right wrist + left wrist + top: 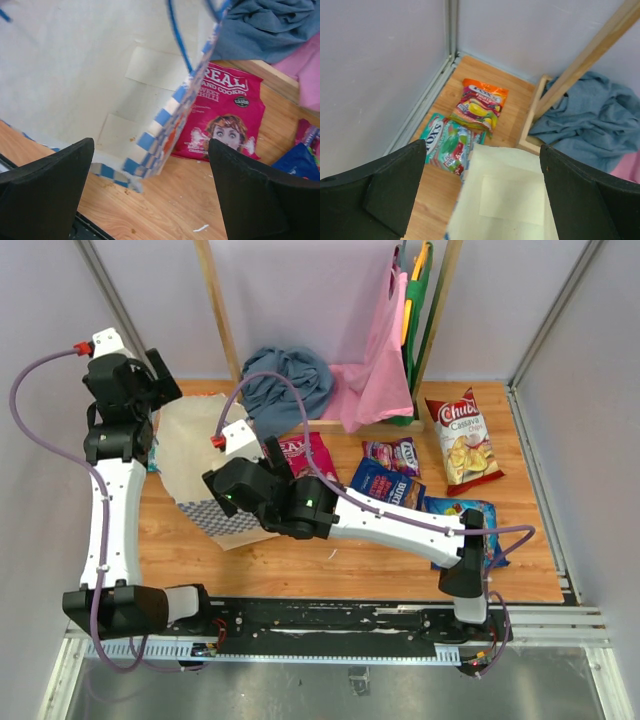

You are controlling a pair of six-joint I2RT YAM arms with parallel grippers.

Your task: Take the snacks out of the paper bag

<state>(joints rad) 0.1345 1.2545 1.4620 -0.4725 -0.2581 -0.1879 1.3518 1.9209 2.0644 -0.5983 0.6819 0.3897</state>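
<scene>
The cream paper bag [195, 455] with a checkered band stands upright at the left of the wooden table. My left gripper [162, 388] is open above its far side [505, 200]; beyond lie an orange packet [480, 102] and a green packet [447, 145]. My right gripper [215, 492] is open and empty at the bag's checkered mouth [160, 120], with a blue cord handle [180, 40] above. The magenta Real bag [305, 455] lies beside the paper bag. A purple packet [392, 455], dark blue bags [388, 485] [470, 520] and the Chuds bag [462, 440] lie to the right.
A grey-blue cloth [290, 385] lies on the table, and pink and green cloth bags [385, 360] hang on a wooden frame [222, 320] at the back. Grey walls close in the left, back and right. A metal rail [330, 620] runs along the near edge.
</scene>
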